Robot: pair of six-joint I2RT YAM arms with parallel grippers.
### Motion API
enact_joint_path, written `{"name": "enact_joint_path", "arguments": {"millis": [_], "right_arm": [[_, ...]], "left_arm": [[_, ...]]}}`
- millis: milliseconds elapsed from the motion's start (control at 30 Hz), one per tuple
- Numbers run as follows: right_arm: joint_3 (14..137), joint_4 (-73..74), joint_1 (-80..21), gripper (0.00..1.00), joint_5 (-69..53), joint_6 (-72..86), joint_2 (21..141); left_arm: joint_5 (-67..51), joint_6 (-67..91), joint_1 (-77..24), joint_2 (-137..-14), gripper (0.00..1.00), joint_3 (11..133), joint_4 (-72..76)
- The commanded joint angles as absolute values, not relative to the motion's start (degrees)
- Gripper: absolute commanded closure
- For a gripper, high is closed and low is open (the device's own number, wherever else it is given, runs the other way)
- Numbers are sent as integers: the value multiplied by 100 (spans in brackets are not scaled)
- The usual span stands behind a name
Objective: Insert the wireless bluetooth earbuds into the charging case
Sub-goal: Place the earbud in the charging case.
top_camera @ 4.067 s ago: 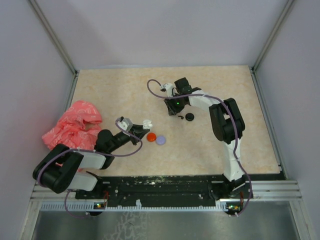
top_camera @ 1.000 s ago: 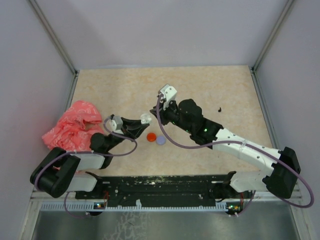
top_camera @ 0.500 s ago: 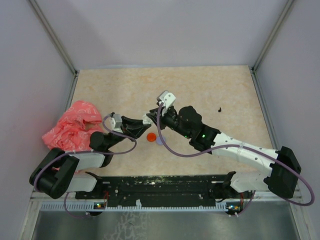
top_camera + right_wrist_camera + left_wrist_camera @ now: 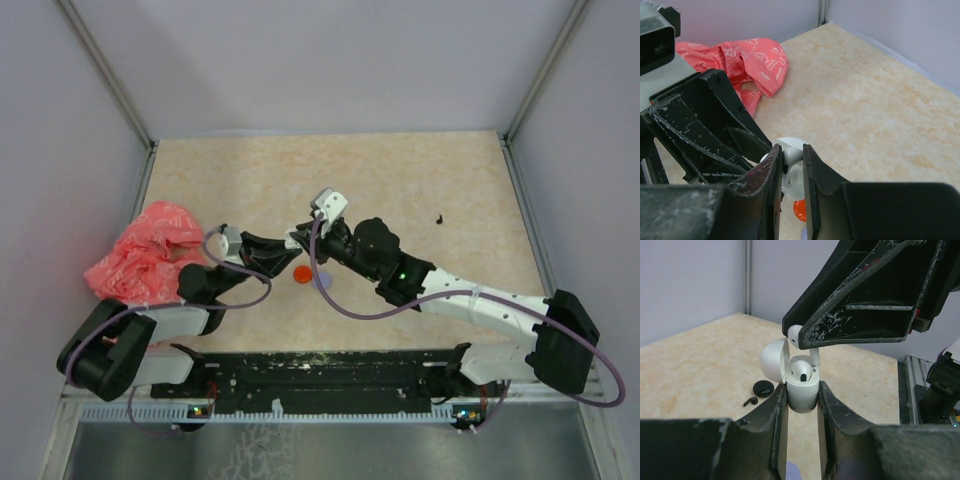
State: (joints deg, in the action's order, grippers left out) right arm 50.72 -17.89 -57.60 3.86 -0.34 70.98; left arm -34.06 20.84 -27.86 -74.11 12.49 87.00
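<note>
Your left fingers [image 4: 771, 415] clamp open charging case [image 4: 802, 395] upright, steadying it; right fingers [image 4: 855, 315] pinch white earbud [image 4: 795, 335] above its mouth, ready for insertion.

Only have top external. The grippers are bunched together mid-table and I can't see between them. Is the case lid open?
Observer: Yes. In the left wrist view the left gripper clamps the case upright, with the lid hinged back.
Operator: Does the right gripper have a bud?
Observer: Yes. The right gripper pinches a white earbud just above the open case. It is not seated yet.
</note>
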Motion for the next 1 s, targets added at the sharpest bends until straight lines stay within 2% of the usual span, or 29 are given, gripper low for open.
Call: {"name": "enact_joint_path", "arguments": {"millis": [0, 733, 967], "right_arm": [[5015, -2208, -5860, 91, 437, -18, 7102], [4603, -2784, -5977, 91, 937, 69, 7067], [4656, -2717, -5977, 91, 683, 77, 7052]], "left_arm": [[-3323, 2249, -2760, -7280, 100, 1367, 10259], [-3328, 2478, -2760, -7163, 100, 1361, 10257], [-3210, 2488, -2763, -7145, 100, 1366, 10259]]}}
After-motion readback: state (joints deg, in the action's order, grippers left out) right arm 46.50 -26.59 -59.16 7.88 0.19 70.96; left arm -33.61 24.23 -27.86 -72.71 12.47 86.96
